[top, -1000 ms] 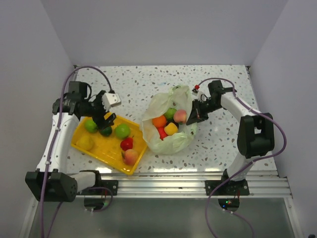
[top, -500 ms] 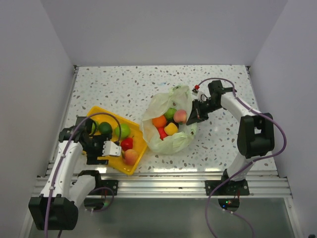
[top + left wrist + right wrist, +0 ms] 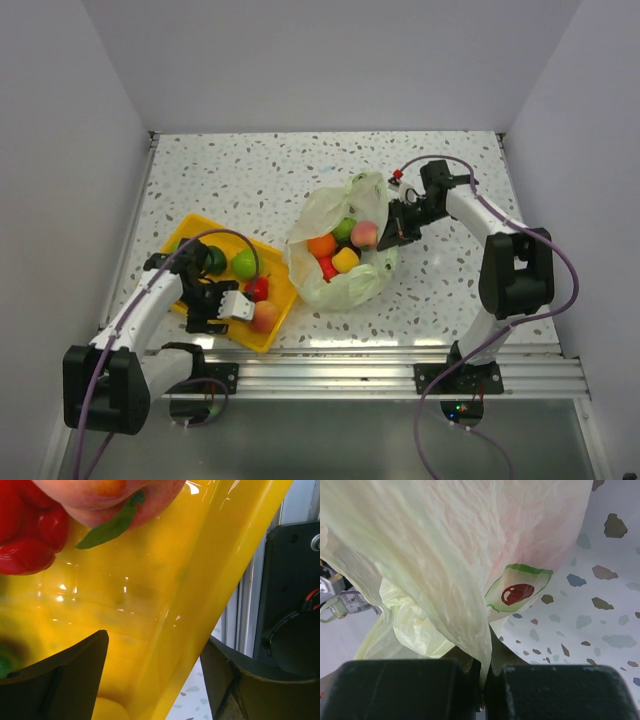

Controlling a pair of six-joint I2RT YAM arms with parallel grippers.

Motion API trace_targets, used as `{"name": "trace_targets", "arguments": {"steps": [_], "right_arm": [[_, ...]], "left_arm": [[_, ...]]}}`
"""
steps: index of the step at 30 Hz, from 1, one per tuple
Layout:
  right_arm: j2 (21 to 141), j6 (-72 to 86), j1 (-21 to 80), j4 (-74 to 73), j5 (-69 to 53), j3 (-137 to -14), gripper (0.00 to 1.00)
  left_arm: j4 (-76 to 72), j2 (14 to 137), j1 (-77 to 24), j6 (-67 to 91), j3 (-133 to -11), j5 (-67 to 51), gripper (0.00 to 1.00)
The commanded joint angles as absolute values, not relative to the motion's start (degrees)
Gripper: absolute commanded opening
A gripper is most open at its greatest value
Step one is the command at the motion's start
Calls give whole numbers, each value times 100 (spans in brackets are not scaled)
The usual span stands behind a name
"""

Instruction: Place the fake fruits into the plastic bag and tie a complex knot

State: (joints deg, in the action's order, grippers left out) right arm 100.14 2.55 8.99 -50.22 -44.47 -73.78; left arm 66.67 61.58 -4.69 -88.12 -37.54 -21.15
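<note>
Loading looks to be the step in hand, since fake fruits (image 3: 247, 264) lie in two places and no knot is begun at the bag's neck. At the front-left corner of the table (image 3: 260, 180), the left gripper (image 3: 232, 305) hangs low over the yellow tray (image 3: 235, 545), jaws spread and holding nothing. Its wrist view shows the two fingers (image 3: 60, 680) straddling the tray's near rim, with a peach-coloured fruit (image 3: 265, 316) just ahead and a red fruit (image 3: 257, 289) beside it. A dark green fruit (image 3: 213, 260) sits further back in the tray. Toward the middle of the table the plastic bag (image 3: 345, 290) stands open-mouthed, with orange, green, pink, yellow and red fruits already inside. On its right side the right gripper (image 3: 398, 225) is clamped on the bag's rim, the thin film pinched between closed fingers, which props the mouth open. The next move probably calls for the left gripper to close on the tray's rim. It should then close gently, as the glossy round skin may slip, lift clear of the tray wall, and carry the fruit right to the bag's mouth. The right pinch should hold meanwhile.
</note>
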Motion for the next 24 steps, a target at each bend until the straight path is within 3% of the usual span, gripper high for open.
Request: {"name": "trace_targets", "arguments": {"steps": [1,8,13,17,19,22,24], "right_arm": [[9976,185,923,-5133,-4438,-7603,0],[10046,158,923,-5185,-4465,-7646,0],[10020,158,932,-5186,-4465,-7629,0],[10019,149,932,-5185,-4500,-7611,0],[9993,141,923,-5194,-4491,-7611,0],[10028,149,932,-5177,-4526,-7620,0],[10072,158,923,-5177,-4561,-7646,0]], "left_arm": [[6127,6187,-598,-8509,-3499,-1961,75],[5722,6425,-335,-8016,-3410,-1758,45],[5572,6477,-80,-7726,-3550,-1547,34],[5546,6723,350,-7638,-3656,-1406,18],[5389,6733,518,-7594,-3709,-1433,15],[4767,6907,615,-6919,-3866,-1336,0],[4484,7362,615,-6079,-4121,-1327,0]]}}
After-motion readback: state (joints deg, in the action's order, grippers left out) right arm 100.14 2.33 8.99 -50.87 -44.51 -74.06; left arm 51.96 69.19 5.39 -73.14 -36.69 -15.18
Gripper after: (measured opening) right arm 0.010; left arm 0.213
